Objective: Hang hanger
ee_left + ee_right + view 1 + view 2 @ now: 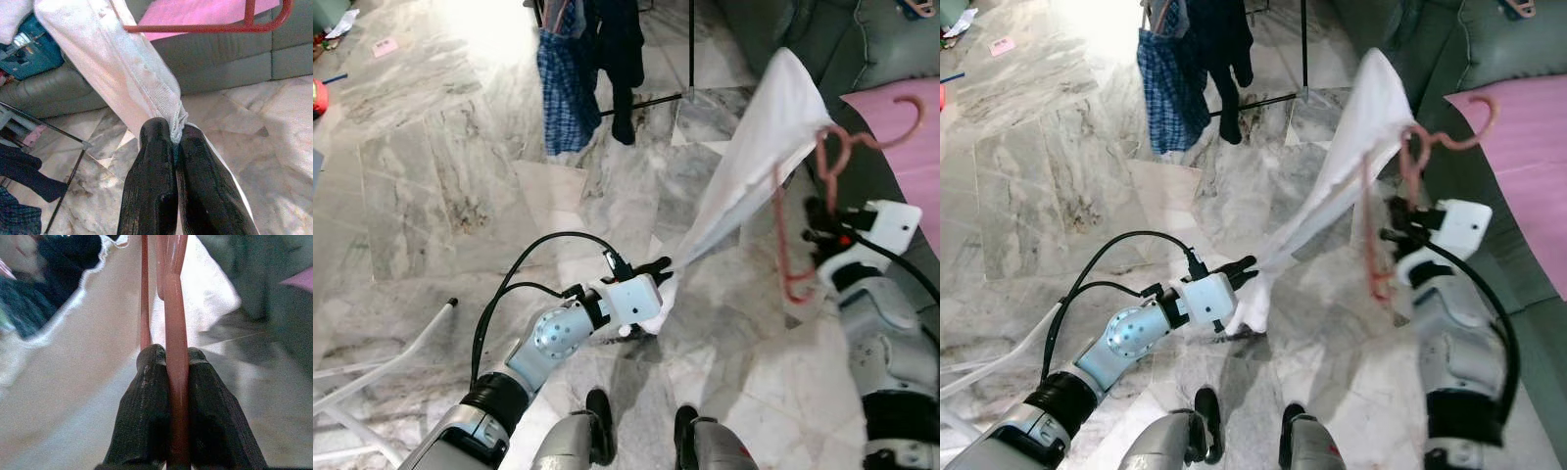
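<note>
Here the right gripper (177, 377) clamps a pink hanger (829, 166) with one end in white cloth (754, 157), its hem pinched by the left gripper (176, 142).

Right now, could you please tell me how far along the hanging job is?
Done: one end of the pink hanger is in the white garment. In hand: the right pincer clamps the hanger, and the left pincer pinches the garment's hem. Left: getting the hanger's free end into the garment, then carrying it to the clothes rack and hooking it on.

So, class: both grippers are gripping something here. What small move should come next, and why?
Probably the left gripper should keep drawing the white garment over the hanger. It pinches the hem and pulls the cloth taut away from the pink hanger, which the right gripper clamps. The clothes rack stands further ahead.
</note>
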Available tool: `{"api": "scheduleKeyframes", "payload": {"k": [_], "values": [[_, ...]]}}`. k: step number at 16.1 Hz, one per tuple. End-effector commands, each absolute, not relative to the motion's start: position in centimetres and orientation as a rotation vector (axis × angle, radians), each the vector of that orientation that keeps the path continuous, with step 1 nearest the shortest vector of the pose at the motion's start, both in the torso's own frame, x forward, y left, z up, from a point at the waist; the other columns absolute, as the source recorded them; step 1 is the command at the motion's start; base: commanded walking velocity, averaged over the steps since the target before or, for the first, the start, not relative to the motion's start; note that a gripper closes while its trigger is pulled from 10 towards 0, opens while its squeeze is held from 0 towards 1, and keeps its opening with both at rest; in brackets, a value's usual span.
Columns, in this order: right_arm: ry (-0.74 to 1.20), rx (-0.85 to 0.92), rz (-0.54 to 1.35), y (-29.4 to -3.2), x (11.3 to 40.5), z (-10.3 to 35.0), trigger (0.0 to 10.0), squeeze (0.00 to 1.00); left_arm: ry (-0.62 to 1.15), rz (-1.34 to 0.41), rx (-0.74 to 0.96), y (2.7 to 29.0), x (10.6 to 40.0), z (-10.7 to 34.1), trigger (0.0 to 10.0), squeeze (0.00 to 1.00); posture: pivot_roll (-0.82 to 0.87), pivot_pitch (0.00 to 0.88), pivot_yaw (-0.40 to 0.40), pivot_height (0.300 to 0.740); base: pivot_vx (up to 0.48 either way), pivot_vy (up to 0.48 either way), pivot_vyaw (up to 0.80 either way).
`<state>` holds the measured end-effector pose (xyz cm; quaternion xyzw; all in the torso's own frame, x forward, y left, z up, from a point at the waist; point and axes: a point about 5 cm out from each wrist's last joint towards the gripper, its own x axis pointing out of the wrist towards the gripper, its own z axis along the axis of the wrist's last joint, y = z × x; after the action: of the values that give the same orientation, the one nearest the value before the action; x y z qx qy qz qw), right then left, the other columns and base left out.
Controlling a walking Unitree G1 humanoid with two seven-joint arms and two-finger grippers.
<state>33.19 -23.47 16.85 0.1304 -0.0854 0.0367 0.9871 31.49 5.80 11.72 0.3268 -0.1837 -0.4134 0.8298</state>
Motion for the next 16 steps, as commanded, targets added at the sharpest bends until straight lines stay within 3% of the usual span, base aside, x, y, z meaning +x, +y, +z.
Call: {"api": "scheduleKeyframes", "payload": {"k": [1,3,8,16], "values": [[-0.207,0.374,0.051,-23.5,33.0,17.5,10.0,0.0,-0.367,-0.889,0.703,5.9,31.1,10.9,10.0,0.0,-0.03,0.311,0.077,0.74,0.0,0.0,0.0],[-0.241,0.614,0.047,-22.9,33.0,18.3,10.0,0.0,-0.358,-0.892,0.711,5.9,30.8,10.2,10.0,0.0,-0.03,0.307,0.075,0.74,0.0,0.0,0.0],[-0.266,0.792,0.207,-20.7,32.8,20.4,10.0,0.0,-0.352,-0.906,0.707,5.4,30.5,9.6,10.0,0.0,-0.03,0.3,0.073,0.74,0.0,0.0,0.0],[-0.262,0.684,-0.217,-24.0,35.5,20.4,10.0,0.0,-0.392,-0.996,0.665,3.8,29.2,9.8,10.0,0.0,-0.03,0.306,0.067,0.74,0.0,0.0,0.0]]}}
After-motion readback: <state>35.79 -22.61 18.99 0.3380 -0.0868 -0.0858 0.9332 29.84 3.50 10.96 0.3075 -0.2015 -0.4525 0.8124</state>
